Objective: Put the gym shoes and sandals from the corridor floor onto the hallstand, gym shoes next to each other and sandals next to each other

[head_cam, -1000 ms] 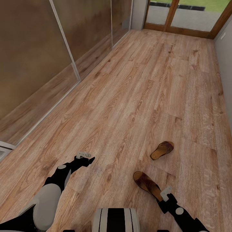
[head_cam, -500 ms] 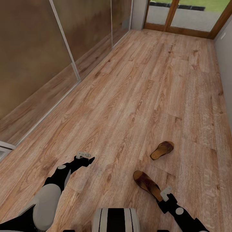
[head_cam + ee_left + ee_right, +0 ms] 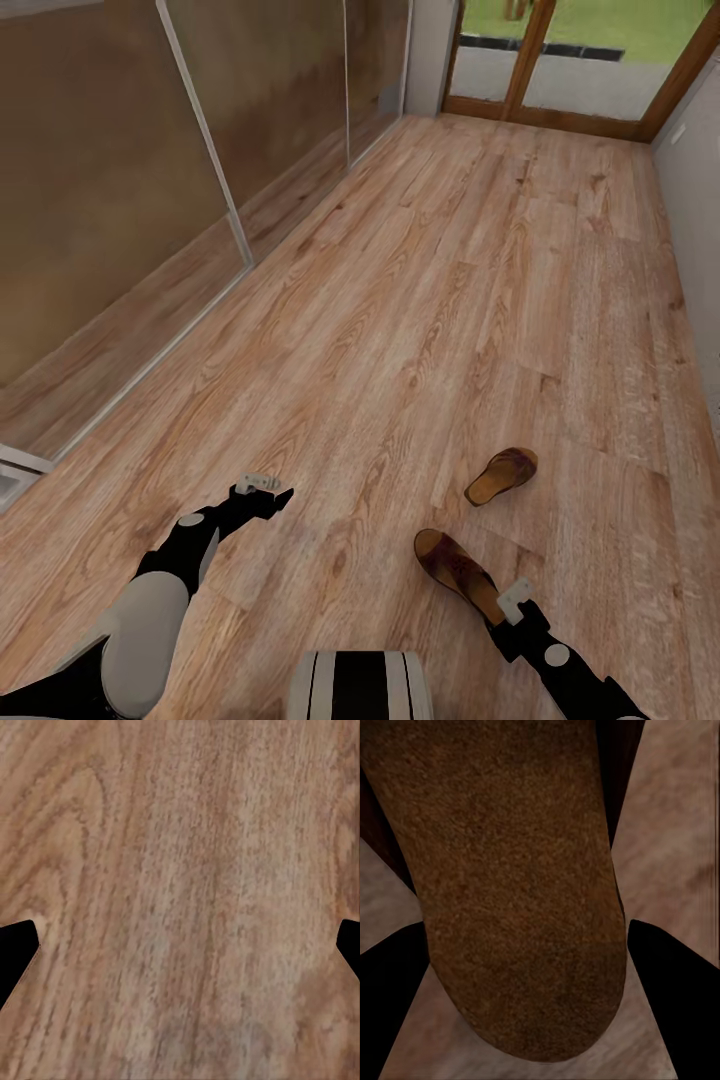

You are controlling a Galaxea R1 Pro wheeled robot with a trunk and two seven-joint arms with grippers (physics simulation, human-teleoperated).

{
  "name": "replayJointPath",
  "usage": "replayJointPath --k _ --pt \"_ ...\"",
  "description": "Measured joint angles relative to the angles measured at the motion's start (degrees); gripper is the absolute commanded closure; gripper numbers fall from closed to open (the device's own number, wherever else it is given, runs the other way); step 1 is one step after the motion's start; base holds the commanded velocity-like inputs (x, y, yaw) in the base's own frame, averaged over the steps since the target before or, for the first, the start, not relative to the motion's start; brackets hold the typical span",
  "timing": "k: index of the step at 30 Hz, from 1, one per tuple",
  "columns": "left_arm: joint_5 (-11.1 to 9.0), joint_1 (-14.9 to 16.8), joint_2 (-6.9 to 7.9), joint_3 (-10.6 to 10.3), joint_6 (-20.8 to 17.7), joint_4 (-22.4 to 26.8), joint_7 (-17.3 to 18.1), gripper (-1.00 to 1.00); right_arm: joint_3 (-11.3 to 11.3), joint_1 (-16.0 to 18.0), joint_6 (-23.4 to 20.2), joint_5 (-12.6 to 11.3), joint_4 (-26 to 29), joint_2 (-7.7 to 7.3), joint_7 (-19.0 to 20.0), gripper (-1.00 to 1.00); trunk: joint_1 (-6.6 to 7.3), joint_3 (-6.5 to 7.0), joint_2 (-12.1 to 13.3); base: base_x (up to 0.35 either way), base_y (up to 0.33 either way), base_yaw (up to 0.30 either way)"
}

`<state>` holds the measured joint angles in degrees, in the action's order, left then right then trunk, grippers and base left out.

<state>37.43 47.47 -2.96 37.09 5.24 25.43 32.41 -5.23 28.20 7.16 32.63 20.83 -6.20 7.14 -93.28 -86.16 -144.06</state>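
Left gripper (image 3: 262, 487) low over bare corridor floor (image 3: 400, 300) at lower left of the head view, fingers (image 3: 16, 952) spread wide at the wrist view's edges, nothing between. Nearer sandal (image 3: 458, 571) was just lifting off the floor at lower centre-right, heel end held by the right gripper (image 3: 516, 597). In the right wrist view, that sandal's brown footbed (image 3: 510, 885) sat held between the black fingers (image 3: 671, 975). Second sandal (image 3: 502, 474) lay apart, higher and further right. Glass door (image 3: 560, 60) at upper right.
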Motion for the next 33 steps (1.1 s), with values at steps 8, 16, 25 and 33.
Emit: replayJointPath --k 8,16,25,33 --pt "0.26 -0.73 0.41 0.11 0.06 -0.62 -0.21 -1.0 0.01 0.0 4.63 -0.11 -0.08 0.14 -0.03 1.0 0.21 1.77 0.11 0.0 0.0 0.0" --pt "0.06 -4.39 0.65 0.38 0.18 0.01 -0.47 -1.0 -0.04 -0.01 6.52 -0.27 -0.32 0.87 -0.04 1.0 0.41 3.55 0.21 0.0 0.0 0.0" --pt "0.02 -7.92 1.04 0.42 0.53 0.04 -1.3 -1.0 -0.2 -0.01 7.77 -0.43 -0.67 3.56 -0.11 1.0 0.64 5.54 0.34 0.0 0.0 0.0" --pt "-0.13 -11.92 1.09 0.49 4.64 -0.28 -4.58 -1.0 -0.33 -0.03 10.27 -1.35 -1.91 4.77 -0.14 1.0 0.85 7.31 0.44 0.0 0.0 0.0"
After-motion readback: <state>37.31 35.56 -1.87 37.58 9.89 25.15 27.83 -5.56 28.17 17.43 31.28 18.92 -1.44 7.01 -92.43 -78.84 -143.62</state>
